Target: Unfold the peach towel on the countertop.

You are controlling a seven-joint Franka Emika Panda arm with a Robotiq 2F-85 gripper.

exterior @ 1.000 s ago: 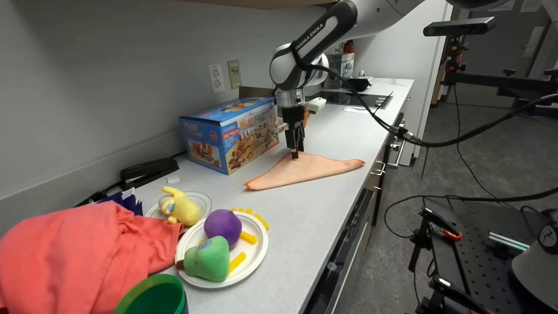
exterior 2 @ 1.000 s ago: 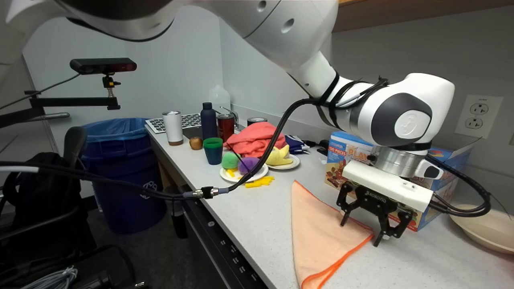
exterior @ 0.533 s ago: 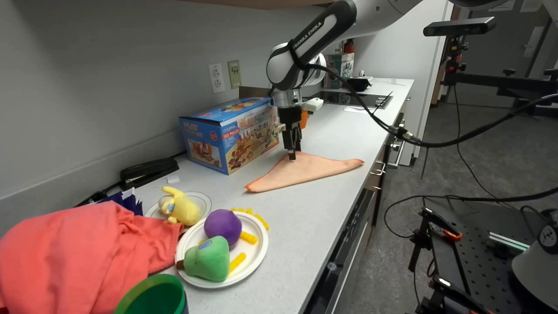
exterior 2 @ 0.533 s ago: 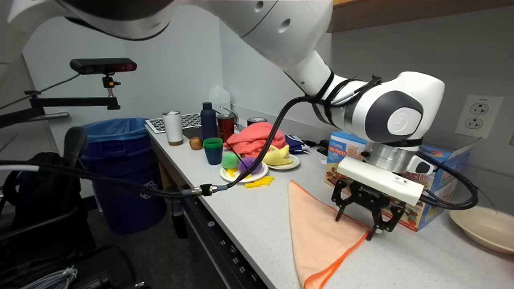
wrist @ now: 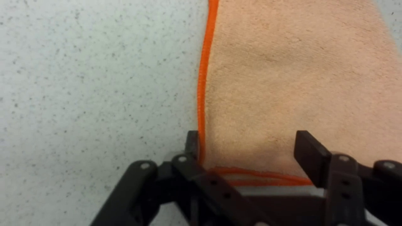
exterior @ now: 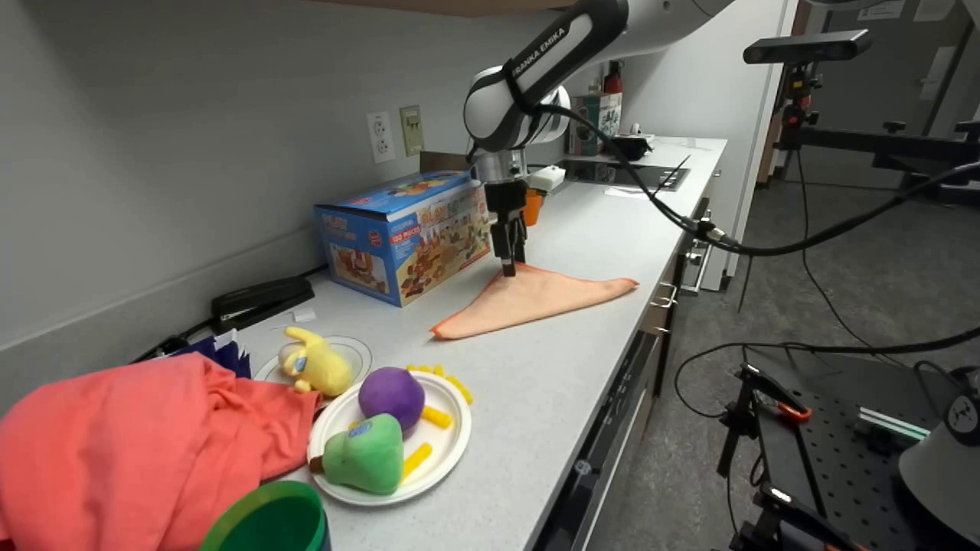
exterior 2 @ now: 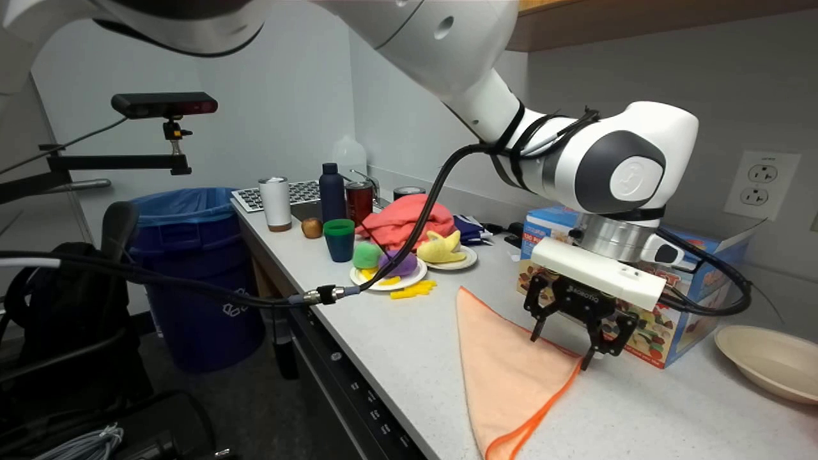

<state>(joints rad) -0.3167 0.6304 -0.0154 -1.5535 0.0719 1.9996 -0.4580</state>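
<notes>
The peach towel with orange edging lies folded in a triangle on the countertop, in both exterior views (exterior: 536, 302) (exterior 2: 511, 377) and in the wrist view (wrist: 292, 78). My gripper points down at the towel's corner near the blue box, in both exterior views (exterior: 514, 265) (exterior 2: 560, 351). In the wrist view the gripper (wrist: 248, 141) is open, its fingers wide apart with nothing held between them. The left finger stands right against the orange edge by the corner. The right finger is over the towel. Two orange edges lie slightly apart at the corner, between the fingers. Fingertip height is hard to judge.
A blue toy box (exterior: 406, 229) stands just behind the gripper by the wall. A beige bowl (exterior 2: 776, 364) is beside the box. A white plate (exterior: 452, 451) with plush food and a coral cloth (exterior: 145, 451) lie further along. The countertop's front edge (exterior: 597, 413) is near one towel corner.
My gripper has moved slightly toward the plate side and up a little, staying open. The towel has slid slightly the same way, still folded in a triangle.
</notes>
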